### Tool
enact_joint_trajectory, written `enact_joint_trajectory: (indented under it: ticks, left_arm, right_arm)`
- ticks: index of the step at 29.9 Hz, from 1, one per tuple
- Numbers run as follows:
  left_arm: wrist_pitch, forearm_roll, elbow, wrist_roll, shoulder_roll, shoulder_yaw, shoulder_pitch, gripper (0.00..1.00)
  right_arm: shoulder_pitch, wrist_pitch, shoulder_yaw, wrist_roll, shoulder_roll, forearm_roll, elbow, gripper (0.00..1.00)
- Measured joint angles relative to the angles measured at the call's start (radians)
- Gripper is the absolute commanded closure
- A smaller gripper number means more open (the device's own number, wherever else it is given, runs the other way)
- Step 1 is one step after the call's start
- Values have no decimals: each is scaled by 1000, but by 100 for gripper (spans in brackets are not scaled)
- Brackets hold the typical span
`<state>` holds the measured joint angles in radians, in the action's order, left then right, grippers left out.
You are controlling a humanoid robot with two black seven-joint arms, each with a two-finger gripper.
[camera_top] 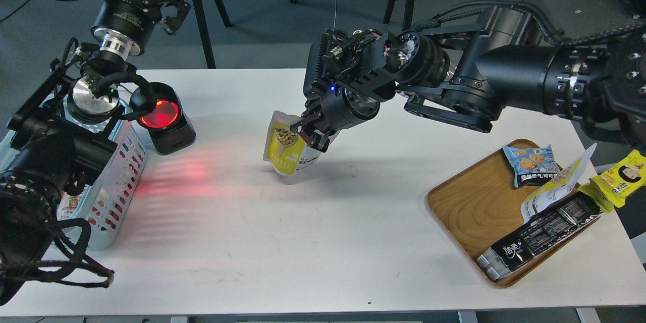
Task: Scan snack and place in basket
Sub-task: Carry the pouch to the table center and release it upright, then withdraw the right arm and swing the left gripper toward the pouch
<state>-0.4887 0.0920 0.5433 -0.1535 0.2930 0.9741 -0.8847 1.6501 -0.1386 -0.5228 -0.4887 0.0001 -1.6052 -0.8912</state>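
Overhead, from our head view, the white bench (282, 242) spreads wide over a grey floor, with dark legs of another table behind it and cables trailing on the floor at the far left. A red glow streaks across the bench from the scanner (166, 120), a black block with a round red window standing just right of the basket (118, 181). That basket is light blue with slotted sides, partly hidden by our left arm at the bench's left edge. Our left hand (169, 7) is raised beyond the bench, fingers spread apart and holding nothing. Right of the scanner, our right hand (310, 133) is clamped on the snack (285, 149), a yellow and white pouch picturing beige balls, tilted just above the bench. Far right of the scanner lies a wooden tray (469, 207) carrying a blue packet (530, 161) and a long black packet (542, 234).
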Motion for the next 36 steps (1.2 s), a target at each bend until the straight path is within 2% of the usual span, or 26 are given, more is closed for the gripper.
enact_joint_trajectory:
  ticks: [4, 15, 18, 22, 26, 31, 36]
  left_arm:
    - [0, 0, 0, 0, 0, 0, 0, 0]
    - [0, 1, 0, 0, 16, 0, 0, 0]
    - [0, 1, 0, 0, 18, 0, -3, 0]
    - [0, 1, 0, 3, 27, 0, -7, 0]
    - [0, -11, 6, 10, 28, -23, -13, 1]
    - [0, -65, 60, 35, 70, -171, -45, 1]
    - [0, -161, 126, 44, 115, -285, -85, 1]
  right_arm:
    - [0, -2, -8, 0, 0, -2, -19, 75]
    - [44, 6, 27, 0, 0, 12, -59, 46]
    - [96, 4, 118, 0, -21, 60, -87, 24]
    - [119, -7, 223, 0, -157, 125, -144, 8]
    - [98, -17, 294, 0, -339, 188, -227, 4]
    - [40, -19, 371, 0, -581, 332, -342, 4]
    - [-50, -18, 433, 0, -774, 478, -383, 4]
